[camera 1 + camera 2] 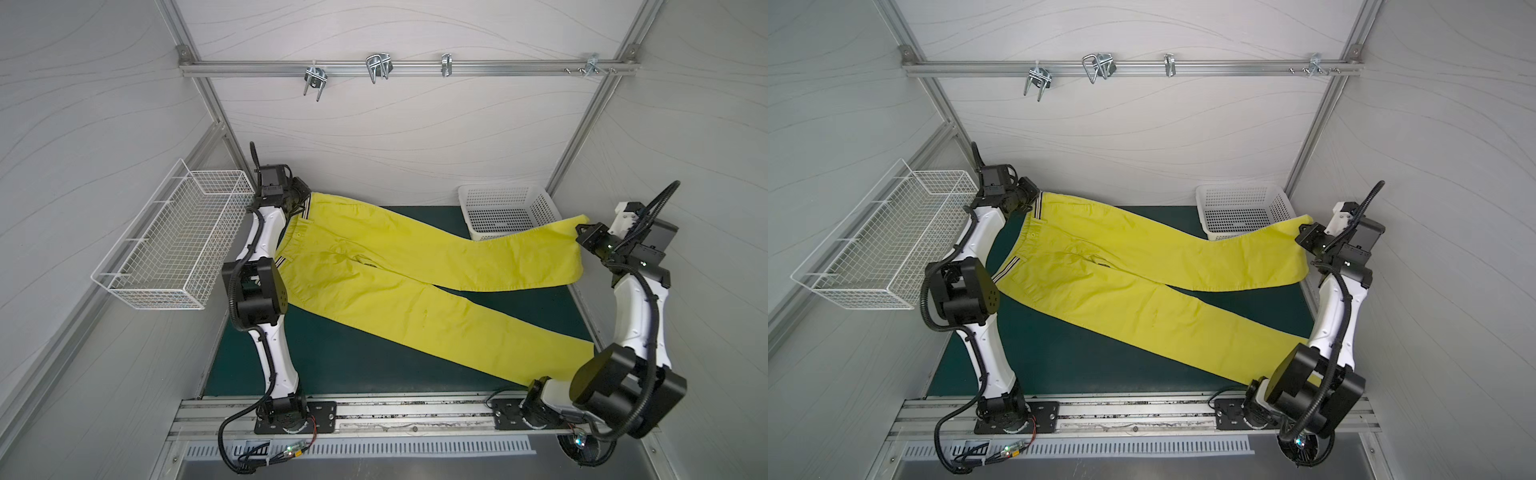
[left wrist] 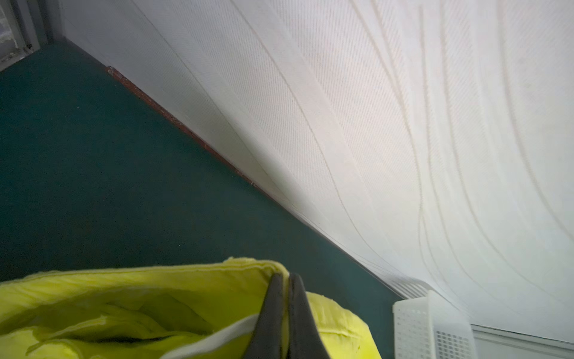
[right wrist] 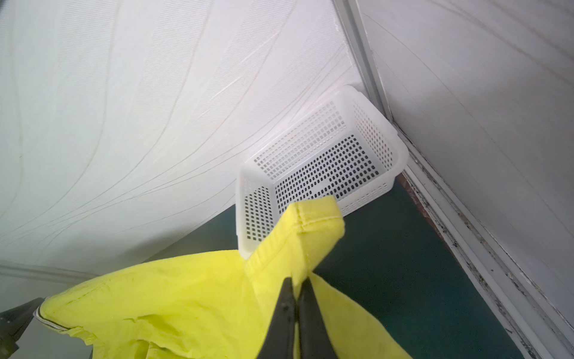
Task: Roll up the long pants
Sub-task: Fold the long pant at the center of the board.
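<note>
The long pants [image 1: 374, 266] lay spread across the dark green surface [image 1: 332, 357], with the waistband [image 1: 306, 210] toward the far left corner and the two legs splayed toward the right edge. The left pincer [image 1: 304, 203] was closed on the striped waistband. In the left wrist view its fingers [image 2: 270, 310] were pinched together on the yellow-green fabric. The right pincer [image 1: 581, 229] was clamped on the cuff [image 3: 313, 223] of the far leg. In both top views that end overlapped the front of the white basket [image 1: 498, 190], which stood in the far right corner. The near leg ran diagonally to the near right corner, its end hidden under the right arm. A wire basket [image 1: 149, 297] hung on the left wall.
</note>
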Tool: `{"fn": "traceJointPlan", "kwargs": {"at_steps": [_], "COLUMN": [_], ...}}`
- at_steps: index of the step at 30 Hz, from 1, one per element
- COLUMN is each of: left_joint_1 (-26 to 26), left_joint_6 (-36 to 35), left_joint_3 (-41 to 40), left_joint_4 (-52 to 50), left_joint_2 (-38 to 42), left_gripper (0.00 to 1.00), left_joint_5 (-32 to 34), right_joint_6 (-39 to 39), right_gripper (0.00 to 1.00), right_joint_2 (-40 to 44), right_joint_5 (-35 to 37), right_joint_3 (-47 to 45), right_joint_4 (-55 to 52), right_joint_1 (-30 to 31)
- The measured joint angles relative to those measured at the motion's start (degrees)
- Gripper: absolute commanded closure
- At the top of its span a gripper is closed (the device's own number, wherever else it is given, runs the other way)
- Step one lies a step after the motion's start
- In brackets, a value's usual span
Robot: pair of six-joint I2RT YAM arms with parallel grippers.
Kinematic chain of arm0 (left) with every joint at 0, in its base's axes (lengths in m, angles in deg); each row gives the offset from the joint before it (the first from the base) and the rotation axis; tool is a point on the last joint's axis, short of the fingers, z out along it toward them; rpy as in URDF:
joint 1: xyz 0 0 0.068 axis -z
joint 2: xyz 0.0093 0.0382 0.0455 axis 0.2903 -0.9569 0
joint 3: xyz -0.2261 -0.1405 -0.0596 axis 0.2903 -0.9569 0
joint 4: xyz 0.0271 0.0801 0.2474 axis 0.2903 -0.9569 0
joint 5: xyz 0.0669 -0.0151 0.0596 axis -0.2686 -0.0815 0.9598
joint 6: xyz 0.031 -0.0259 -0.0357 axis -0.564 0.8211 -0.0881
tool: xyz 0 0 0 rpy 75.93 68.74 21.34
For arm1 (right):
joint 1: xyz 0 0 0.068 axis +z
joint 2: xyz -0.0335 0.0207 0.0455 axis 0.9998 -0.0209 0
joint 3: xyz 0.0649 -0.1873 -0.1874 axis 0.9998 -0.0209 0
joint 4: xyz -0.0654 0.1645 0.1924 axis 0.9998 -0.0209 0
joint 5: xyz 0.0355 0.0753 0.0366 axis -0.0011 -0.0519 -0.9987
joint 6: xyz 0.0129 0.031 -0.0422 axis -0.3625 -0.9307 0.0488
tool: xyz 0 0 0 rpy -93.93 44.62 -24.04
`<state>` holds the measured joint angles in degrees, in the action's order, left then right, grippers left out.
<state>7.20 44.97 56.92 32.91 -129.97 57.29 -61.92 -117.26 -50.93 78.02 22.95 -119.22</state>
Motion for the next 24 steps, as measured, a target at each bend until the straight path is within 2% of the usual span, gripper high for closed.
{"fn": "traceJointPlan", "kwargs": {"at_steps": [4, 10, 15, 20, 24], "left_joint_1": [-3.28, -3.48, -3.48, -1.7, 0.98], "left_joint_6": [3.32, 5.38, 8.24, 10.8, 10.45], "left_joint_3": [-7.67, -14.21, -13.62, -9.44, -1.49], "left_joint_4": [6.82, 14.67, 15.32, 14.67, 11.8], "left_joint_2": [6.32, 10.4, 10.21, 7.61, 2.95], "left_gripper": [1.0, 1.0, 1.0, 1.0, 1.0], "left_joint_5": [-4.15, -9.57, -12.33, -12.07, -10.73], "right_joint_6": [0.55, 0.94, -0.39, -5.31, -8.07], "right_gripper": [1.0, 1.0, 1.0, 1.0, 1.0], "right_joint_2": [7.15, 12.61, 7.04, -1.05, -4.72], "right_joint_5": [0.07, 1.73, 2.67, -0.13, -3.21], "right_joint_3": [-4.5, -8.7, -6.25, -2.58, -0.55], "right_joint_4": [0.92, 0.87, -2.12, -4.74, -5.75], "right_joint_1": [-0.04, -0.2, -2.45, -11.32, -16.9]}}
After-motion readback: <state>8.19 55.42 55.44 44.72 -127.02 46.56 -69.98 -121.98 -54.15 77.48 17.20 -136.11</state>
